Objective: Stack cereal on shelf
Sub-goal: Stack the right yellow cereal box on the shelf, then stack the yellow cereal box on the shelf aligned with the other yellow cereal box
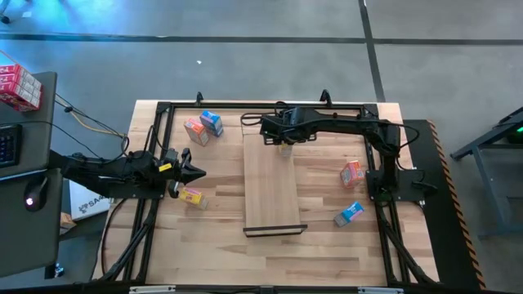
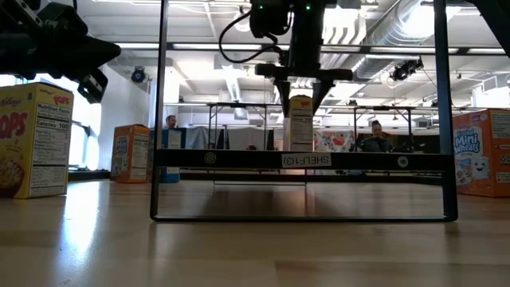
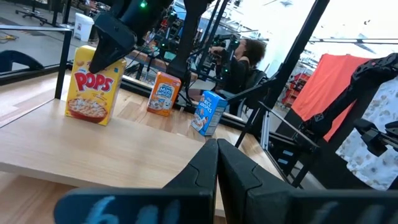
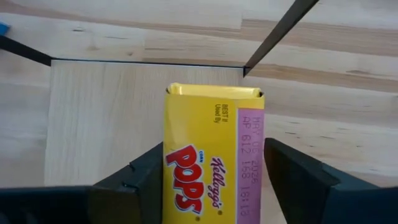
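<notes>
The shelf (image 1: 275,188) lies down the table's middle. A yellow cereal box (image 4: 214,180) stands upright on the shelf's far end, and my right gripper (image 1: 283,147) is over it, opening around it. My left gripper (image 1: 198,171) hovers shut at the table's left, just beyond the second yellow box (image 1: 194,197), touching nothing. An orange-pink box (image 1: 196,131) and a blue box (image 1: 212,122) sit far left. Another orange-pink box (image 1: 352,173) and a blue box (image 1: 349,213) sit right of the shelf. My right gripper (image 4: 214,149) is letting go of the yellow box near its top (image 2: 300,102), one finger (image 4: 140,171) on each narrow side. The fingers come from above, pointing down. The box is upright, its bottom on the shelf's light-wood panel (image 4: 106,112).
The shelf's dark frame bars (image 2: 159,119) rise at its near end. The panel's near half (image 1: 275,208) is bare wood. Red-and-white boxes (image 1: 18,86) sit on a side stand off the table's left. People sit in the room beyond the table (image 3: 239,59).
</notes>
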